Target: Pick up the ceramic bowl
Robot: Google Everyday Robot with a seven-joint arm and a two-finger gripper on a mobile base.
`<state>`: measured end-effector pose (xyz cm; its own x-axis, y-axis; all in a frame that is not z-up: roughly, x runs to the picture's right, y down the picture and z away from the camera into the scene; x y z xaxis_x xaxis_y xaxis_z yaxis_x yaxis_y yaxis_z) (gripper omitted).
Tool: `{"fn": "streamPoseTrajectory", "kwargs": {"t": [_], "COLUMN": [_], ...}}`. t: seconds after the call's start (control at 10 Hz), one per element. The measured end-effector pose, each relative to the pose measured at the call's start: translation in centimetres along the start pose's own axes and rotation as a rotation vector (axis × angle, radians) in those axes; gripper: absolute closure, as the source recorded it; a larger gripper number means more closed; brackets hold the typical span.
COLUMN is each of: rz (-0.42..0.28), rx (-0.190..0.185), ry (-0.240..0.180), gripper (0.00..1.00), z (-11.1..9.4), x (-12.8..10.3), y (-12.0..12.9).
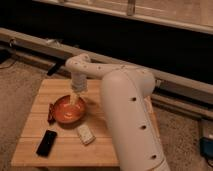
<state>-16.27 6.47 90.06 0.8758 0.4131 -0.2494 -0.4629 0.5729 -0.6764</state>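
Note:
The ceramic bowl (pixel 69 110) is round, shallow and orange-red, and sits on the wooden table (pixel 60 150) left of centre. My white arm reaches over from the right and bends down at the wrist. My gripper (pixel 76 99) hangs over the bowl's far right rim, its tips at or just inside the rim.
A black phone (pixel 46 142) lies at the table's front left. A small pale rectangular object (pixel 85 134) lies in front of the bowl. A dark red thin object (pixel 50 113) lies left of the bowl. My large white arm covers the table's right side.

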Motion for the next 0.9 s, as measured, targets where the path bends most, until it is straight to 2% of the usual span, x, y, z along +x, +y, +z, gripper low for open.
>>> {"fn": "streamPoseTrajectory", "kwargs": {"t": [0.4,0.9], "rz": [0.002,-0.019], "rx": [-0.036,-0.072], "ry": [0.026,0.052], "gripper": [0.20,0.22], "z": [2.0,3.1], "x": [-0.3,-1.1], "y": [-0.6,0.1]}}
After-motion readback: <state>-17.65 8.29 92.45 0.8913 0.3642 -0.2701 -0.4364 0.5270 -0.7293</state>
